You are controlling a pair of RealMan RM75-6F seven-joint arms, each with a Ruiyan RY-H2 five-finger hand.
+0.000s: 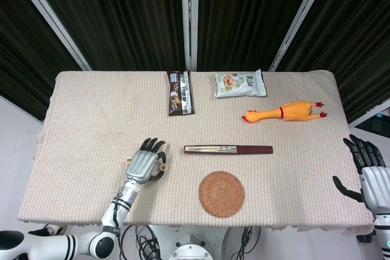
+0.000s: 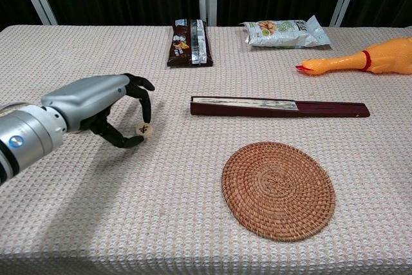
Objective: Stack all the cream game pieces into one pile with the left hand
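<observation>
One cream game piece was pinched between the thumb and a fingertip of the left hand, held just above the woven tablecloth in the chest view, with the other fingers stretched out forward, clear of it. A second cream game piece showed only as a small disc at the left edge of that hand in the head view, lying on the cloth just beside the knuckles; whether the hand touched it could not be told.

The right hand hung off the right edge of the table with its fingers spread apart and nothing in them.

To the right of the left hand lay a closed folding fan, lengthwise across the table, and nearer the front edge a round woven coaster, apart from the fan. Further back lay a dark chocolate bar wrapper and, to its right, a pale snack packet. A yellow rubber chicken lay on its side near the right edge, its red beak pointing toward the middle.
</observation>
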